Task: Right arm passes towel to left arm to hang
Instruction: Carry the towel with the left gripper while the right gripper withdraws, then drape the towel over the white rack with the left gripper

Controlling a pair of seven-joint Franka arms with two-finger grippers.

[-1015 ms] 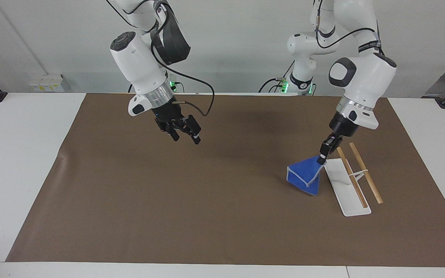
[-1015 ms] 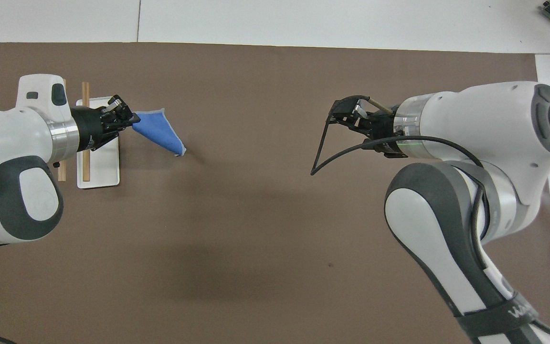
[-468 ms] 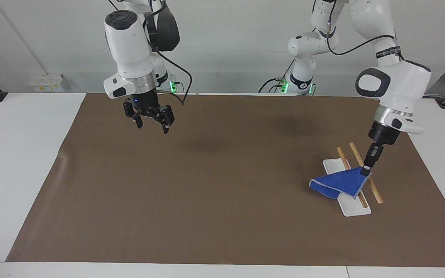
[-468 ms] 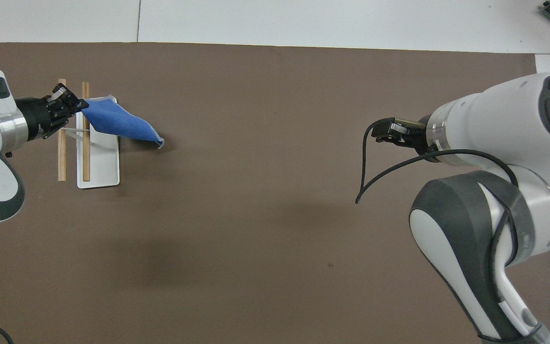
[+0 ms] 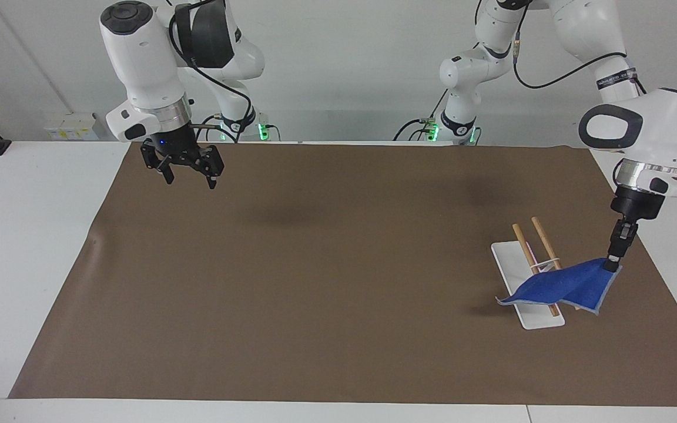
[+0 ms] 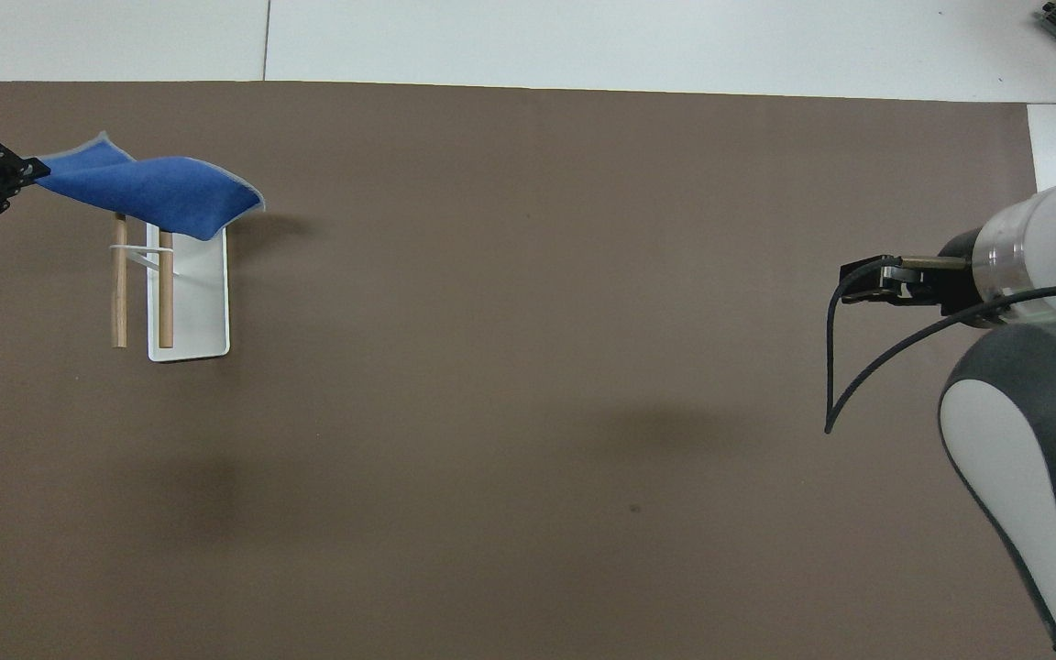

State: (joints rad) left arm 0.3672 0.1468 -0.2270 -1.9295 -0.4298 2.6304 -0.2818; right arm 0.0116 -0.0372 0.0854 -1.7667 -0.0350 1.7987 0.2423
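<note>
The blue towel (image 5: 562,288) is stretched over the ends of the rack's two wooden rods (image 5: 541,235) that lie farther from the robots. My left gripper (image 5: 612,264) is shut on one corner of it and holds it up beside the rack, toward the left arm's end of the table. The towel's free end sticks out over the rack's white base (image 5: 506,261). I cannot tell whether the towel rests on the rods. In the overhead view the towel (image 6: 152,188) covers the rod tops (image 6: 118,293) next to the left gripper (image 6: 28,170). My right gripper (image 5: 190,179) is open, empty and raised over the mat at the right arm's end, also in the overhead view (image 6: 863,280).
A large brown mat (image 5: 315,282) covers most of the white table (image 5: 33,235). The rack's white base (image 6: 198,302) stands on the mat toward the left arm's end. A black cable (image 6: 830,367) hangs from the right wrist.
My left gripper has drawn the towel from the mat beside the rack up and across the rods toward the left arm's end. My right gripper has drawn back toward the right arm's end.
</note>
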